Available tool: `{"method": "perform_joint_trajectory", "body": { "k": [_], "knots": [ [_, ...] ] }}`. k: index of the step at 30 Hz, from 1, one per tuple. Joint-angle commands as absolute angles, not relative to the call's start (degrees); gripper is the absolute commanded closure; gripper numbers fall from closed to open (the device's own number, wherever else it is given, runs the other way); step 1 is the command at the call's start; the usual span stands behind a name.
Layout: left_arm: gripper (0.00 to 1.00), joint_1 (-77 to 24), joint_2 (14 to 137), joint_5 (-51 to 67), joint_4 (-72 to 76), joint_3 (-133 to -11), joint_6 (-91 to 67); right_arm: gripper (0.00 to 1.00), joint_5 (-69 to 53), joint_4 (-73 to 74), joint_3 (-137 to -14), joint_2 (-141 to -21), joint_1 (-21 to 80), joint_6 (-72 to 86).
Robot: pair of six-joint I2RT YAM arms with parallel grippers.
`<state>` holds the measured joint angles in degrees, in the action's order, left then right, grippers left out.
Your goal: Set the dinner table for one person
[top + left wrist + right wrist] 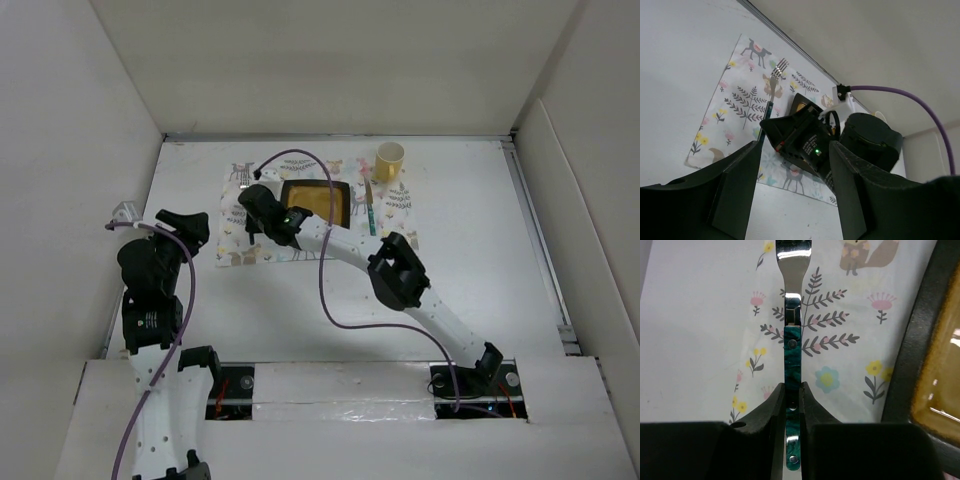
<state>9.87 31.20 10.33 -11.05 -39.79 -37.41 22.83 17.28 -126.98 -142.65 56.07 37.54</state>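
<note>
The white dinner table [480,230] carries a deer-print cloth mat [395,205]. On the mat stands a dark square plate [318,200] with a yellow inside. A green-handled knife [370,212] lies to its right, and a yellow cup [389,160] stands at the mat's far right corner. My right gripper [793,390] is shut on the green handle of a fork [792,347], low over the mat just left of the plate [932,390]. The fork's tines point away. My left gripper [795,200] is open and empty over bare table, left of the mat [740,100], facing the fork [774,80].
White wall panels [90,150] enclose the table on three sides. The right arm [400,270] stretches diagonally across the table's middle, with its purple cable [325,290] looping beside it. The left arm [150,290] stands near the left wall.
</note>
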Motion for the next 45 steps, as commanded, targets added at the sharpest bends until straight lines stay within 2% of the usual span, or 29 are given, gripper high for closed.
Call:
{"method": "perform_joint_trajectory", "body": {
  "k": [1, 6, 16, 18, 19, 20, 23, 31, 36, 37, 40, 41, 43, 45],
  "knots": [
    [0.46, 10.1, 30.3, 11.0, -9.1, -41.8, -37.6, 1.00, 21.7, 18.3, -135.7, -145.7, 56.3, 41.8],
    [0.45, 10.1, 30.2, 11.2, -9.1, -41.8, -36.9, 1.00, 19.2, 19.2, -141.8, -151.1, 54.5, 44.5],
    [0.43, 10.1, 31.9, 13.9, -8.6, -41.8, -36.3, 1.00, 19.0, 16.3, -137.1, -151.8, 53.4, 46.6],
    [0.43, 10.1, 31.7, 13.9, -8.4, -41.3, -36.2, 0.89, 18.7, 14.9, -135.6, -151.6, 52.9, 46.6],
    [0.43, 10.1, 31.9, 13.9, -8.4, -41.5, -36.2, 0.89, 18.6, 14.9, -135.2, -151.6, 52.9, 46.5],
    [0.41, 10.1, 32.2, 14.0, -8.4, -41.7, -35.9, 0.83, 18.5, 14.1, -134.6, -151.5, 52.9, 46.6],
    [0.40, 10.1, 32.3, 14.2, -8.4, -41.5, -35.6, 0.75, 17.8, 13.4, -133.5, -151.4, 52.9, 46.5],
    [0.40, 10.1, 32.3, 14.7, -7.3, -40.6, -35.1, 0.64, 17.1, 10.2, -128.4, -147.4, 52.9, 45.3],
    [0.39, 10.1, 32.3, 14.5, -7.4, -40.6, -33.5, 0.53, 16.9, 7.2, -125.0, -140.2, 53.4, 42.8],
    [0.36, 10.1, 31.9, 14.3, -7.0, -40.4, -32.8, 0.49, 17.1, 5.6, -123.1, -138.4, 53.4, 41.6],
    [0.35, 10.1, 31.9, 13.9, -7.8, -41.0, -31.5, 0.38, 17.4, 3.3, -118.3, -131.1, 54.0, 38.4],
    [0.35, 10.1, 31.9, 14.0, -7.8, -41.1, -30.7, 0.30, 17.1, 2.0, -116.9, -129.1, 54.0, 37.5],
    [0.34, 10.1, 31.2, 15.7, -6.4, -40.4, -29.9, 0.23, 16.1, -2.4, -110.3, -122.1, 54.6, 33.1],
    [0.32, 10.1, 30.9, 17.3, -5.3, -40.3, -28.8, 0.00, 14.7, -6.5, -104.7, -117.2, 55.6, 29.0]
  ]
}}
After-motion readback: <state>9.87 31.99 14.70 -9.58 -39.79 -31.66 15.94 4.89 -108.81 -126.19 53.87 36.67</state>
